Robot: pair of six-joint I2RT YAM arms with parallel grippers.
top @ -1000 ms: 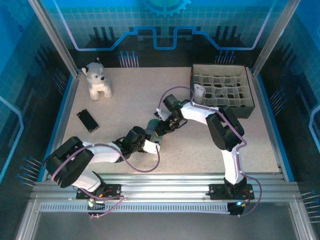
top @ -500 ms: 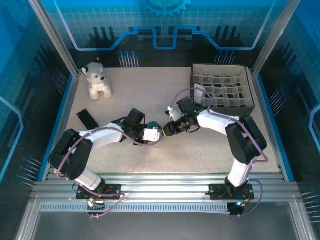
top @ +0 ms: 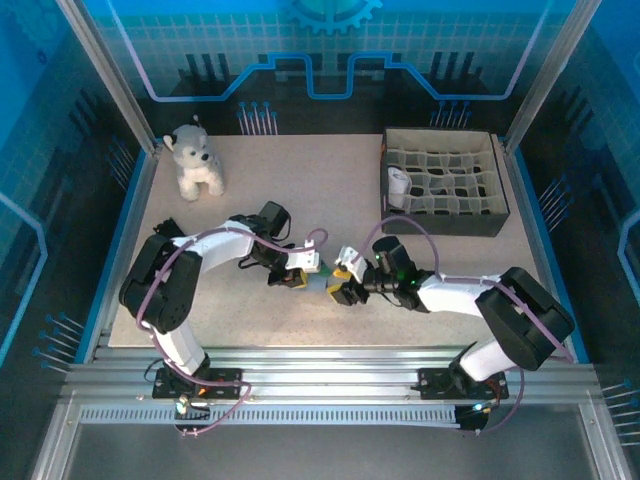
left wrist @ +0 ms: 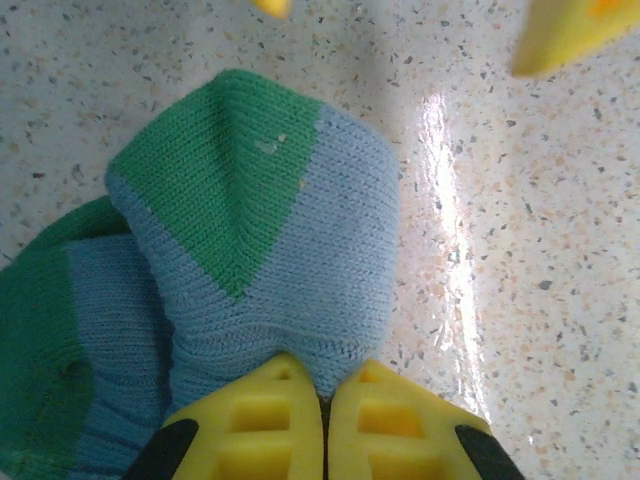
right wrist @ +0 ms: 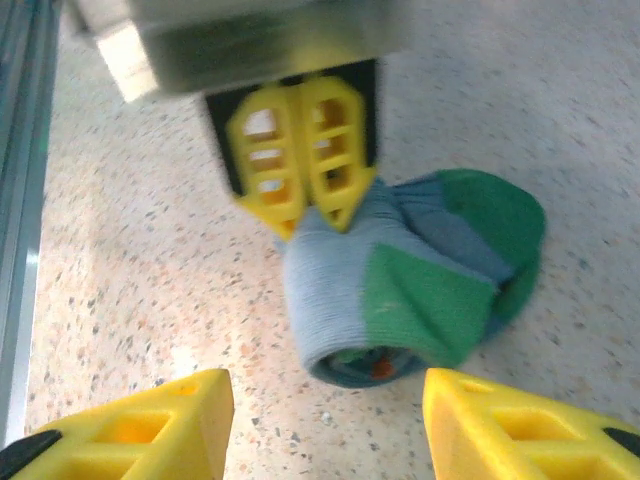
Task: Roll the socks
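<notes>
You have one rolled, ribbed-knit teal-green and grey-blue sock (right wrist: 400,290) on the speckled table (right wrist: 150,300), its edge pinched by your left hand (right wrist: 318,215); right hand (right wrist: 325,395) spread.

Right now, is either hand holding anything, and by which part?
The left hand pinches the green and blue sock by the edge of a blue band, with its jaws closed on the fabric. The right hand is open and holds nothing.
</notes>
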